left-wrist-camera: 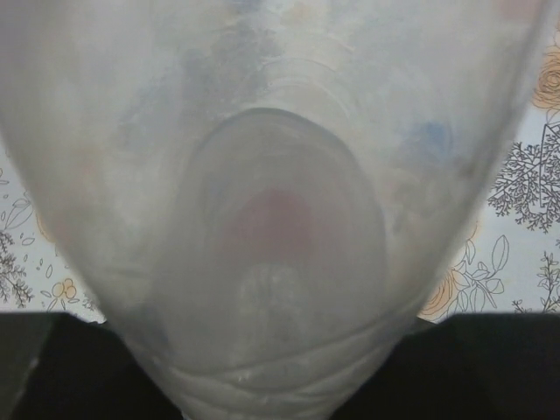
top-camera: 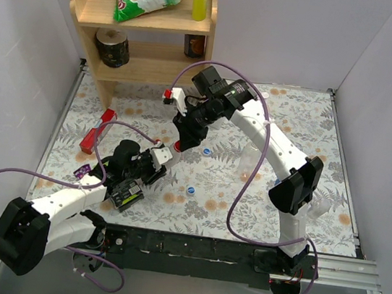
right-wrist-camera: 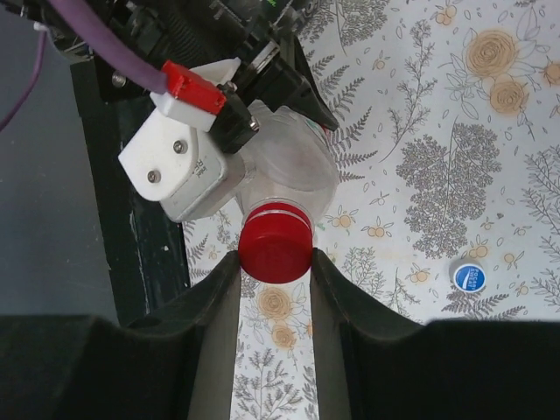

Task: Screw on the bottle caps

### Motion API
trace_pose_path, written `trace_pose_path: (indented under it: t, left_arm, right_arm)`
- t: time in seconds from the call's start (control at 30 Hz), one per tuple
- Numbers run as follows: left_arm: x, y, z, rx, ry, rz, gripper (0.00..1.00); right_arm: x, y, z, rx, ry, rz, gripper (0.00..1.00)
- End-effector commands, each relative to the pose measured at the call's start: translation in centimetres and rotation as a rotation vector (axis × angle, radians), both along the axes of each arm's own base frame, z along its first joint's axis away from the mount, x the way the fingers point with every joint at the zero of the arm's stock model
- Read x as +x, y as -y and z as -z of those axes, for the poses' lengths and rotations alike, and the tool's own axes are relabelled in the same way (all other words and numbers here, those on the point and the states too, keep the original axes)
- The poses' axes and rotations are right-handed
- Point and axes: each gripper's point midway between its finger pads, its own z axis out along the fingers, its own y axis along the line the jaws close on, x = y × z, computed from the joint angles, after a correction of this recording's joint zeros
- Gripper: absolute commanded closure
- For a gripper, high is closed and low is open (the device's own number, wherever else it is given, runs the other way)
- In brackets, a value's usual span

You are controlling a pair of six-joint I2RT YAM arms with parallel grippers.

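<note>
My left gripper (top-camera: 156,160) is shut on a clear plastic bottle (right-wrist-camera: 289,162), which lies tilted with its neck toward the right arm. In the left wrist view the bottle (left-wrist-camera: 280,219) fills most of the frame, and the fingers show in the bottom corners. A red cap (right-wrist-camera: 276,242) sits on the bottle's neck, and my right gripper (right-wrist-camera: 276,258) is shut on it, one fingertip on each side. From above, the red cap (top-camera: 178,147) shows just below the right gripper (top-camera: 182,142). Two blue caps (top-camera: 206,150) (top-camera: 191,189) lie loose on the floral mat; one blue cap (right-wrist-camera: 470,277) also appears in the right wrist view.
Another clear bottle (top-camera: 253,159) stands just left of the right arm's forearm. A wooden shelf (top-camera: 94,38) at the back left holds a snack bag, a yellow bottle and a dark can. A red object (top-camera: 97,133) lies left of the left arm. Purple cables loop around both arms.
</note>
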Motion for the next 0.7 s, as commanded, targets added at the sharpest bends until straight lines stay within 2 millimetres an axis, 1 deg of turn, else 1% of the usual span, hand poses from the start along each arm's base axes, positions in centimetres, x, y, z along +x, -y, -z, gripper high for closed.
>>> trace_pose_path:
  t: [0.0,0.03,0.07,0.1,0.13,0.17,0.2,0.23,0.27,0.3,0.33,0.37,0.4,0.43,0.5,0.53,0.57,0.6,0.63,0.67]
  left_arm:
    - [2.7,2.1,-6.9,-0.142,0.200,-0.002,1.00]
    - [2.4,2.1,-6.5,-0.134,0.187,0.010,1.00]
    - [1.9,2.0,-5.7,-0.117,0.160,0.019,1.00]
    - [1.5,2.1,-5.4,-0.113,0.142,0.037,1.00]
    - [1.1,2.1,-5.0,-0.108,0.123,0.051,1.00]
    - [0.2,2.1,-4.0,-0.087,0.075,0.081,1.00]
    - [-0.4,2.2,-3.4,-0.066,0.063,0.120,1.00]
    - [-2.0,2.4,-2.4,-0.059,0.001,0.184,1.00]
    - [-2.6,2.4,-1.9,-0.045,-0.016,0.223,1.00]
    - [-3.0,2.5,-1.6,-0.024,-0.011,0.265,1.00]
    - [-4.2,2.6,-0.7,-0.014,-0.065,0.316,1.00]
    - [-4.6,2.6,-0.5,-0.008,-0.074,0.342,1.00]
    - [-4.7,2.8,-0.9,-0.011,-0.066,0.368,1.00]
    - [-4.8,2.8,-0.9,-0.007,-0.057,0.385,1.00]
    - [-5.0,3.2,-1.4,-0.022,-0.062,0.411,1.00]
    - [-5.0,3.2,-1.4,-0.011,-0.050,0.430,1.00]
    - [-5.1,3.5,-1.4,-0.015,-0.062,0.447,1.00]
    - [-5.0,3.5,-1.6,-0.017,-0.064,0.452,1.00]
    - [-4.8,3.7,-2.1,-0.020,-0.057,0.459,1.00]
    - [-4.8,3.9,-2.2,-0.022,-0.057,0.465,1.00]
  right_arm:
    - [-1.1,-1.1,0.1,-0.043,-0.084,0.083,0.99]
    - [-0.7,-0.6,-0.4,-0.035,-0.065,0.088,0.93]
    - [-0.5,-0.1,-0.9,-0.031,-0.050,0.088,0.76]
    - [-0.4,0.2,-1.6,-0.015,-0.031,0.082,0.67]
    - [0.1,1.2,-3.1,0.018,0.016,0.077,0.60]
    - [0.0,1.9,-3.7,0.028,0.043,0.060,0.51]
    - [-0.1,2.6,-3.9,0.028,0.067,0.037,0.47]
    - [-0.6,3.7,-5.2,0.059,0.161,-0.040,0.44]
    - [-1.5,4.4,-5.0,0.059,0.175,-0.096,0.41]
    - [-2.0,4.9,-5.1,0.070,0.211,-0.145,0.39]
    - [-2.9,6.0,-4.8,0.065,0.251,-0.197,0.38]
    - [-2.8,6.4,-4.7,0.070,0.334,-0.264,0.37]
    - [-2.8,6.3,-4.8,0.088,0.386,-0.299,0.36]
    - [-3.8,6.7,-4.3,0.087,0.406,-0.341,0.36]
    - [-4.2,6.5,-3.9,0.099,0.495,-0.432,0.36]
    - [-5.2,6.3,-4.0,0.112,0.520,-0.477,0.36]
    - [-5.4,6.3,-3.1,0.094,0.541,-0.504,0.36]
    - [-5.7,6.0,-3.0,0.098,0.564,-0.523,0.36]
    - [-5.9,5.1,-3.6,0.130,0.609,-0.538,0.36]
    - [-6.2,4.9,-3.0,0.129,0.610,-0.549,0.36]
